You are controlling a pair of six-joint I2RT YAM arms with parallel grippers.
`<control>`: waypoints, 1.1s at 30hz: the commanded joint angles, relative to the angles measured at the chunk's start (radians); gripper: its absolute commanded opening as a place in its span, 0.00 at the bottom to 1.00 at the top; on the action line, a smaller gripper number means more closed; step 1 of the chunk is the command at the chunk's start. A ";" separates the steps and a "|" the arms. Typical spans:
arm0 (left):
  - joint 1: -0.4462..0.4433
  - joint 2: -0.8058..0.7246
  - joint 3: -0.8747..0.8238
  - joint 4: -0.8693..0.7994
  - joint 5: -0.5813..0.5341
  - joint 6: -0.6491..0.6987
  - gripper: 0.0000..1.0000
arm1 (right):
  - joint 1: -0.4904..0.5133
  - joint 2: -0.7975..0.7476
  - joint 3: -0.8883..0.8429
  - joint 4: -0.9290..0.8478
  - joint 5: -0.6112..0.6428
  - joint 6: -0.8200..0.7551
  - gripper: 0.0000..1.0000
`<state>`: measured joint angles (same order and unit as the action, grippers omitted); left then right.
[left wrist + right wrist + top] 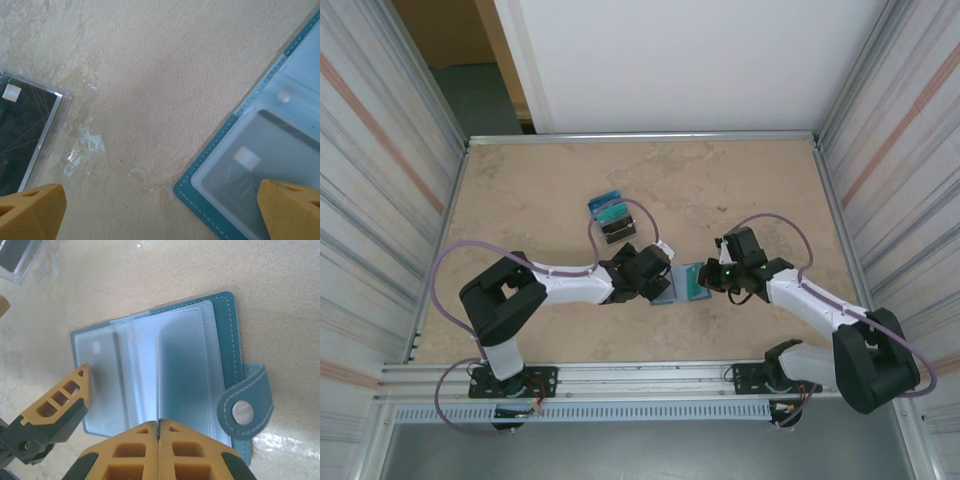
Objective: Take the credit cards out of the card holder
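Observation:
The teal card holder (686, 283) lies open on the table between my two grippers, its snap tab (242, 412) folded out to the right. A dark credit card (250, 165) with a pale chip shows through a frosted pocket. My right gripper (159, 422) is shut on a thin pale sheet that stands edge-on above the pockets; I cannot tell whether it is a card or a pocket panel. My left gripper (160, 215) is open, one fingertip (292, 205) over the holder's left page, the other over bare table.
A small black piece with blue and teal cards (612, 215) lies behind the left gripper. A clear case with a dark card (25, 130) sits left of the holder. Metal walls close in the table on both sides.

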<state>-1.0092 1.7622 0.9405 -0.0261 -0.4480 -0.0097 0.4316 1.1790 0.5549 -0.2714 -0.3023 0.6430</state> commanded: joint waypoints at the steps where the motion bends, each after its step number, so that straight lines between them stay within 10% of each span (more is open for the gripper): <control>1: 0.006 -0.079 0.022 -0.021 -0.027 0.027 0.99 | 0.010 -0.063 0.025 -0.053 0.039 -0.053 0.00; 20: 0.283 -0.599 -0.184 0.045 0.542 -0.065 0.99 | 0.179 -0.217 0.112 -0.029 -0.017 -0.258 0.00; 33: 0.310 -0.628 -0.146 -0.012 0.909 0.029 0.87 | 0.227 -0.147 0.232 -0.062 -0.180 -0.436 0.00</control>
<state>-0.7067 1.1423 0.7662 -0.0303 0.2974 -0.0242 0.6498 1.0096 0.7376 -0.3107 -0.4183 0.2825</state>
